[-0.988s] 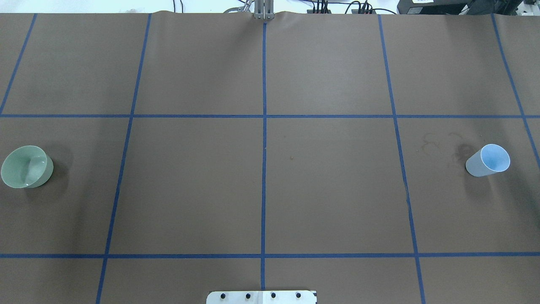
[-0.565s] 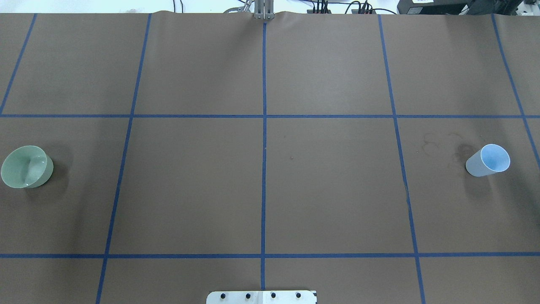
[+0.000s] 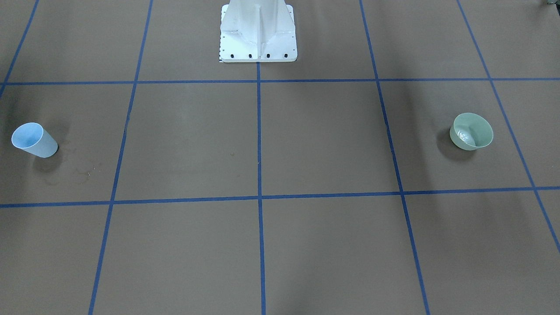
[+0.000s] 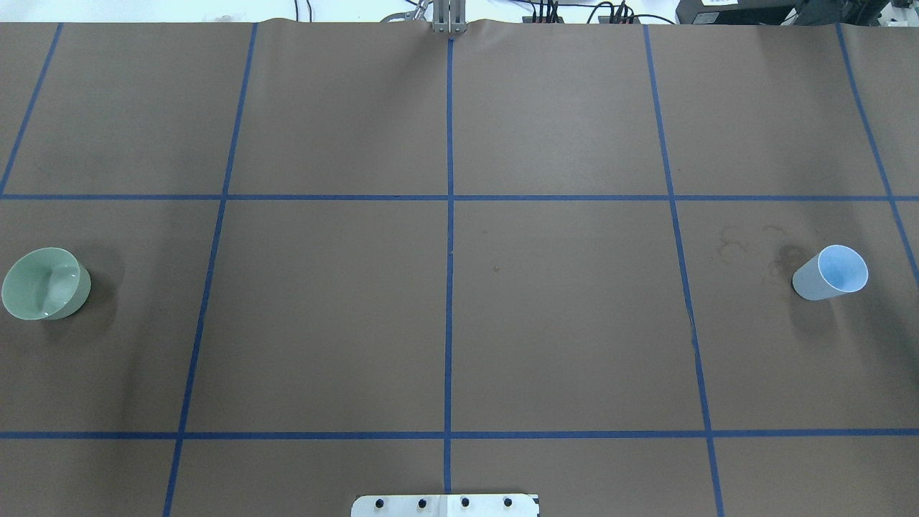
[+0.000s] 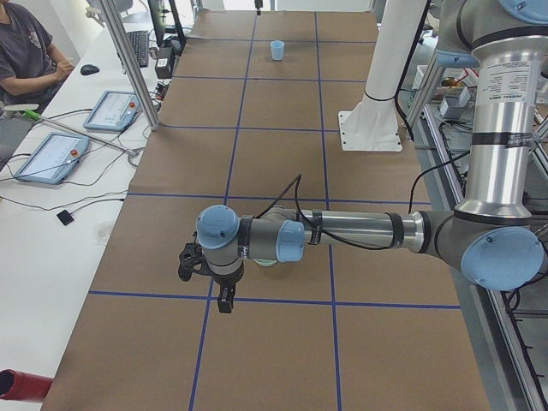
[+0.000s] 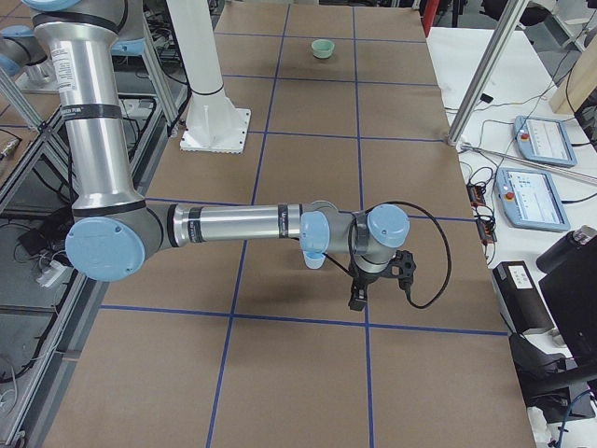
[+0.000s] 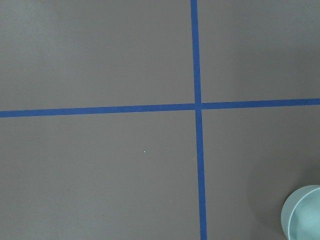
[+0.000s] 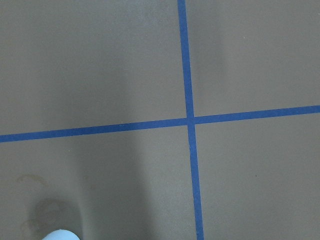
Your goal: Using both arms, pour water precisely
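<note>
A pale green bowl (image 4: 43, 283) stands at the table's left; it also shows in the front view (image 3: 471, 131), where water (image 3: 463, 136) glints inside it. A light blue cup (image 4: 831, 273) stands upright at the right. No arm shows in the overhead or front views. In the exterior left view my left gripper (image 5: 224, 300) hangs over the table beside the bowl (image 5: 267, 264), which the arm mostly hides. In the exterior right view my right gripper (image 6: 356, 299) hangs beside the cup (image 6: 314, 260). I cannot tell if either is open. Each wrist view catches only a rim: bowl (image 7: 305, 216), cup (image 8: 59, 235).
Brown paper with blue tape lines (image 4: 449, 237) covers the table. Dried water stains (image 4: 779, 257) lie next to the cup. The white pedestal (image 3: 258, 30) stands at the robot's edge. An operator (image 5: 26, 51) and tablets (image 5: 51, 157) are beside the table's far side.
</note>
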Robot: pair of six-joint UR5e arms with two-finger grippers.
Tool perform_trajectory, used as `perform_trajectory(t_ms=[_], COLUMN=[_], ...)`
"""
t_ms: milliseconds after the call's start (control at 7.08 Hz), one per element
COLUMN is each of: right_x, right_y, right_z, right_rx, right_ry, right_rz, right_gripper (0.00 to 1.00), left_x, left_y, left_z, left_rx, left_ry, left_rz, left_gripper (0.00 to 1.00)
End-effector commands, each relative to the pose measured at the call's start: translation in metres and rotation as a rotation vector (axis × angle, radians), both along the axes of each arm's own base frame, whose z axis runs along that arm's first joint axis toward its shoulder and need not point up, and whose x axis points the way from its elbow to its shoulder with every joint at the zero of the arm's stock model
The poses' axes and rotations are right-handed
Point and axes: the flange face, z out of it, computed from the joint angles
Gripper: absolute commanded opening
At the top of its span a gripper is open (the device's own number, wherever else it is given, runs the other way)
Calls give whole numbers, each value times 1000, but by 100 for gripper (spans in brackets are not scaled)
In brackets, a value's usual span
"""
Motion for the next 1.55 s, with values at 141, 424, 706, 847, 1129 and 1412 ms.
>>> perform_trajectory(t_ms=[141,424,706,847,1129,1412], right_x=[-3,-3,-7,-13,-18,-18], right_y=[-1,8,7,6,6,6], right_z=[-2,4,3,0,-2,-2], right_rx=[1,45,64,73,75,77], right_ry=[-4,-9,-28,-29,-30,-28], right_rz=[-2,-2,-3,-14,-23,-24], right_gripper=[100,100,100,100,100,100], left_x=[2,35,102,113,158,192], left_y=[-1,-8,2,20,39,48], left_z=[-1,-7,-1,11,16,24], left_rx=[6,56,35,49,40,-21], left_ry=[1,24,46,52,73,93], left_rz=[6,69,102,104,125,121], left_gripper=[100,100,100,100,100,100])
